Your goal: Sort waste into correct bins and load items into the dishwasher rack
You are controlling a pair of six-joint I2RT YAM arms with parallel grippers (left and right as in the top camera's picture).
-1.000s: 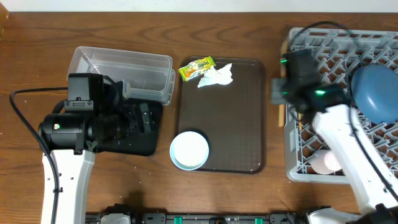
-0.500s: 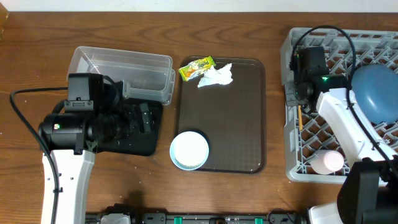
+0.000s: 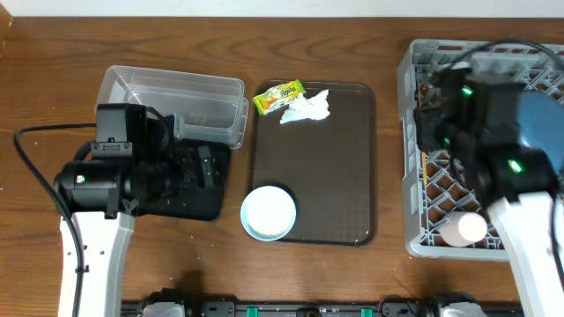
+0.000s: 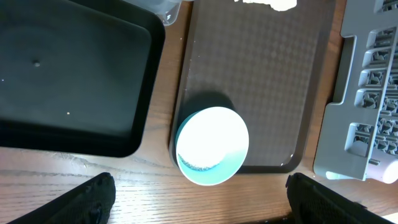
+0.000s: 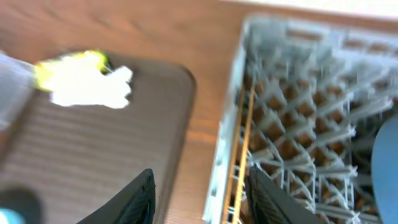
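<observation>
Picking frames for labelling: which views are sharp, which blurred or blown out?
Overhead: sharp, only the right arm slightly smeared. Left wrist: sharp, but the bowl glares white inside. Right wrist: blurred throughout, tissue and wrapper a bright smear, rack soft.

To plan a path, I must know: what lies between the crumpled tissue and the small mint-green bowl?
Nothing: between the tissue and the bowl the brown tray is bare, as the overhead view shows.

The tabletop (image 3: 53, 53) is brown wood grain. The serving tray (image 3: 326, 176) is dark brown and finely chequered. Yellow-green printed wrapper (image 3: 278, 95), white tissue (image 3: 306, 108), mint-green bowl (image 3: 268, 212) pale inside, black tray (image 4: 68, 81), clear tub (image 3: 176, 97), grey lattice rack (image 3: 414, 70), blue bowl (image 3: 538, 114), pale pink cup (image 3: 463, 229).
</observation>
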